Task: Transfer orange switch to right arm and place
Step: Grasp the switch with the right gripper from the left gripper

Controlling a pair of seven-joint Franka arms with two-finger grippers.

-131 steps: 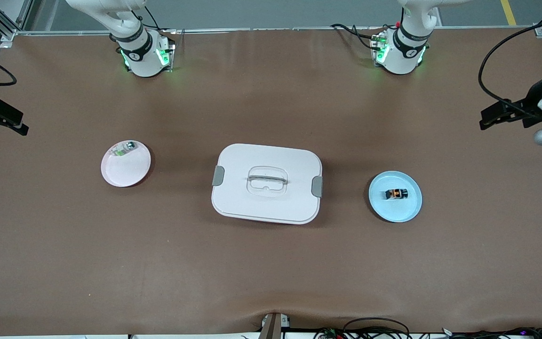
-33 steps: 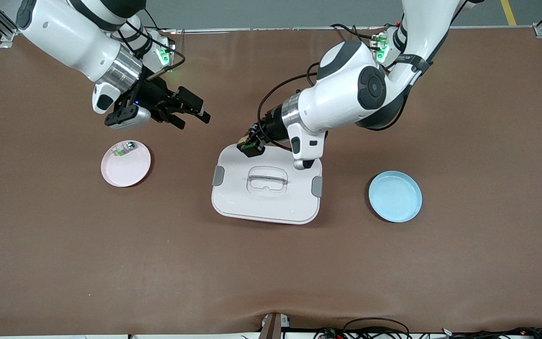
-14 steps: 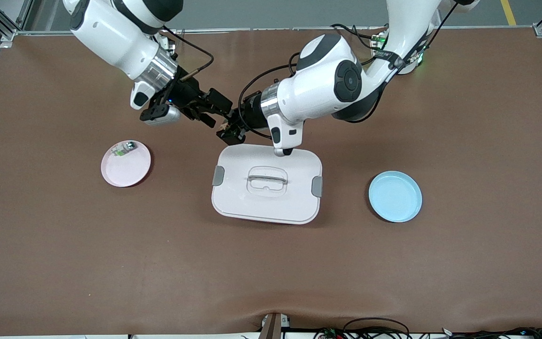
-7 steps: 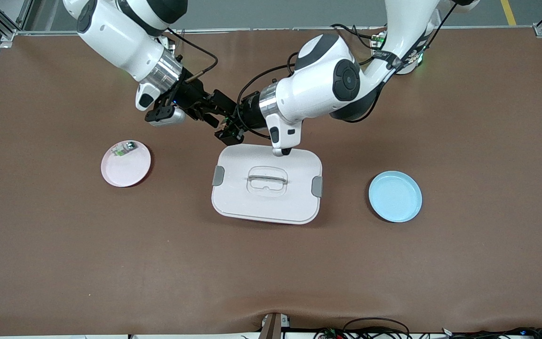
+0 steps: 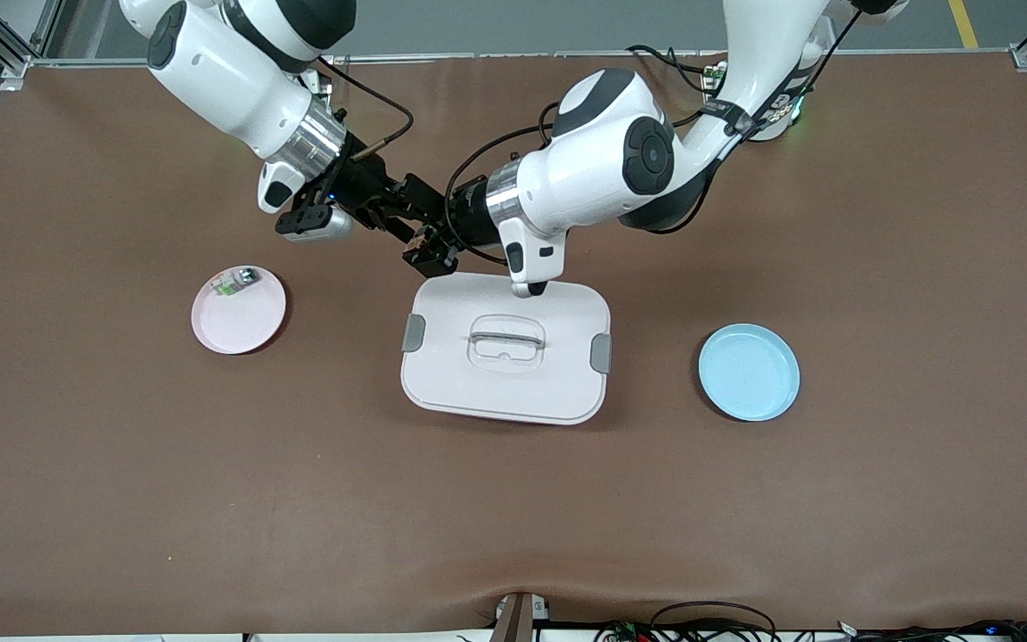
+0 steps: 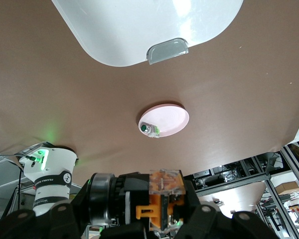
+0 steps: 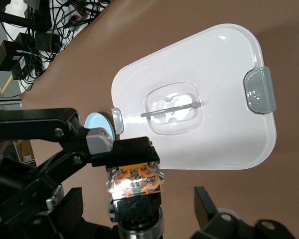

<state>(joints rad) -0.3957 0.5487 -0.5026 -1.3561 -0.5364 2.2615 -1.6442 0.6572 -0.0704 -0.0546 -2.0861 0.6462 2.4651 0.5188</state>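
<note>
White lidded box [image 5: 505,348] mid-table. Left pincer [image 5: 425,256] clamps the orange switch [image 7: 135,181] in the air, over the table by the box's edge away from the front camera. Right pincer [image 5: 414,212] meets it there, fingers [image 7: 207,200] spread beside the switch.
</note>
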